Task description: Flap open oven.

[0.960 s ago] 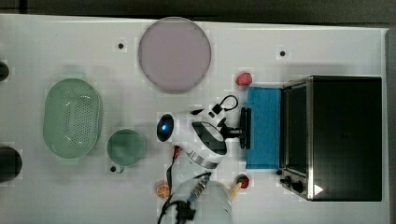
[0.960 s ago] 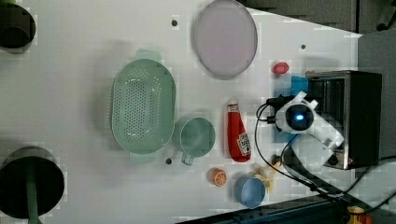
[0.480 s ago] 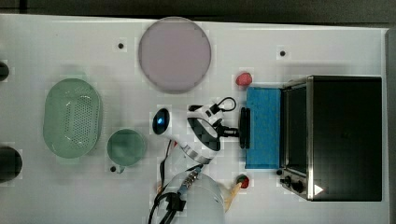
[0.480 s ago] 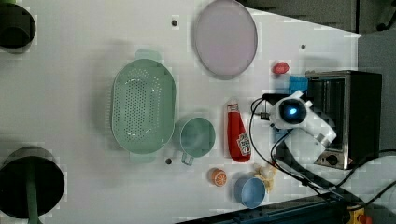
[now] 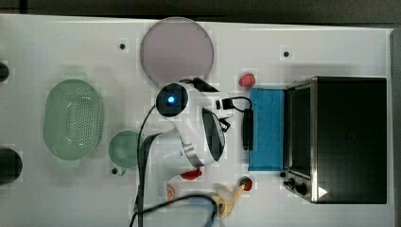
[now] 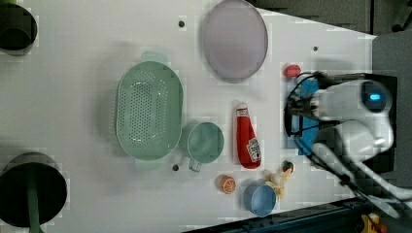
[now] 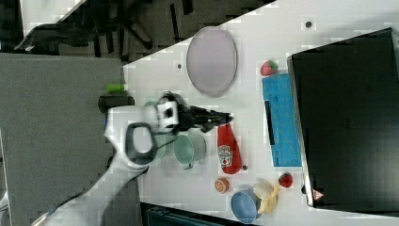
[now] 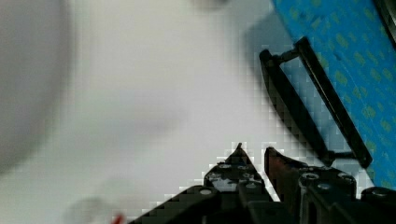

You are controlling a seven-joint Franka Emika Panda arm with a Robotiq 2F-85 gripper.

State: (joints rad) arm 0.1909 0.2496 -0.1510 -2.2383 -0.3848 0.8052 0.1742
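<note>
— Top view first: where is the oven [image 5: 347,139] sitting?

— It is standing at the top view's right end of the white table [image 5: 56,52], with its blue door [image 5: 267,128] lying folded down flat and the dark bar handle [image 5: 247,128] facing the arm.

— And the hand [image 8: 254,156]?

— It is hovering just beside that handle, apart from it. In the wrist view its fingers [image 8: 280,163] are standing a narrow gap apart, pinching nothing.

— Anything close by?

— A strawberry [image 5: 246,79] is lying near the door's corner.
</note>
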